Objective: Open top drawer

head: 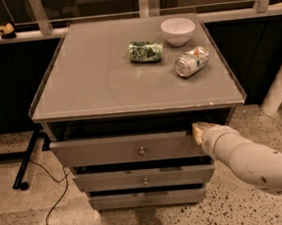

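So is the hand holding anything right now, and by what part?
Cannot tell for sure. The hand sits at the top right edge of the top drawer front, away from its knob; a grip there is not visible.

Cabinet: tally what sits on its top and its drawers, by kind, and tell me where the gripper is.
Bowls: 1, the white bowl
Cans: 1, the can, on its side
Packets: 1, the green packet
Drawers: 3, the top drawer, middle drawer, bottom drawer
Total: 6
The gripper is at the right end of the top drawer's front.
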